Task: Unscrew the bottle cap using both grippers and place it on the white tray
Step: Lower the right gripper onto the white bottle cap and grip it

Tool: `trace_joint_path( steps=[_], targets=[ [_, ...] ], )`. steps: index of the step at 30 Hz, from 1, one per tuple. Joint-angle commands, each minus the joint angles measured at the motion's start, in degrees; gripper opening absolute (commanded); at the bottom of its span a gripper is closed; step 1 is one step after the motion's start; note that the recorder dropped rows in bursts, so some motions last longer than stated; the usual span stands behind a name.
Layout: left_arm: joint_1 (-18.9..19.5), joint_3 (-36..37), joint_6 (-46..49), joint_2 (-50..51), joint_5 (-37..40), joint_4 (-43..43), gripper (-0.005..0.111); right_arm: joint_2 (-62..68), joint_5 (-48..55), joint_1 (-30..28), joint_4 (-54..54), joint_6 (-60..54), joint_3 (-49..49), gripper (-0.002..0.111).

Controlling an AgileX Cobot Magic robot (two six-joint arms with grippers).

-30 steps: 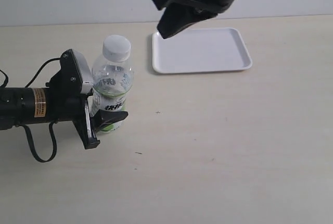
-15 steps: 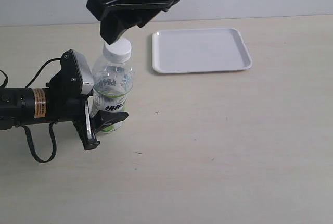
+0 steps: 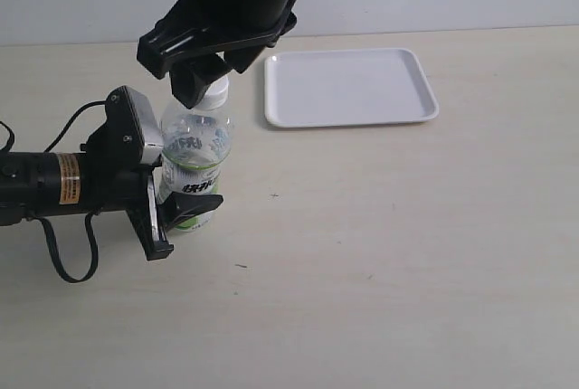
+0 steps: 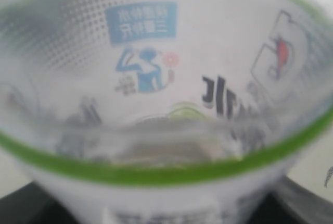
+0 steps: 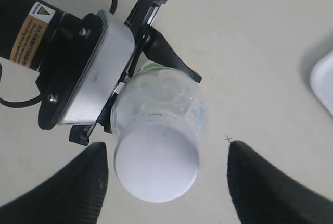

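Bottle secured; cap grip, unscrewing and placement outstanding.
At left, clamps the bottle (image 3: 194,154) low on its label with the left gripper (image 3: 181,222), upright on the table (image 3: 362,271); straddles the bottle cap (image 5: 156,164) from above with the right gripper (image 5: 169,185), jaws spread wide, clear of the ribbed side, nothing held; leaves the cap screwed on and the white tray (image 3: 348,90), at right, without it.
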Motion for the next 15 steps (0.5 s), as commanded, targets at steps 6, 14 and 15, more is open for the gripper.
trace_joint_path(
  steps=[6, 14, 15],
  targets=[
    [-0.17, -0.35, 0.03, -0.49, -0.55, 0.15, 0.000, 0.73, 0.33, 0.15, -0.20, 0.16, -1.27, 0.064],
    [-0.17, -0.35, 0.27, -0.49, -0.55, 0.03, 0.000, 0.73, 2.87, 0.15, -0.07, 0.64, -3.39, 0.059],
    [-0.17, -0.35, 0.26, -0.49, -0.55, -0.08, 0.000, 0.86, 3.32, 0.15, -0.07, 0.64, -3.39, 0.059]
  ],
)
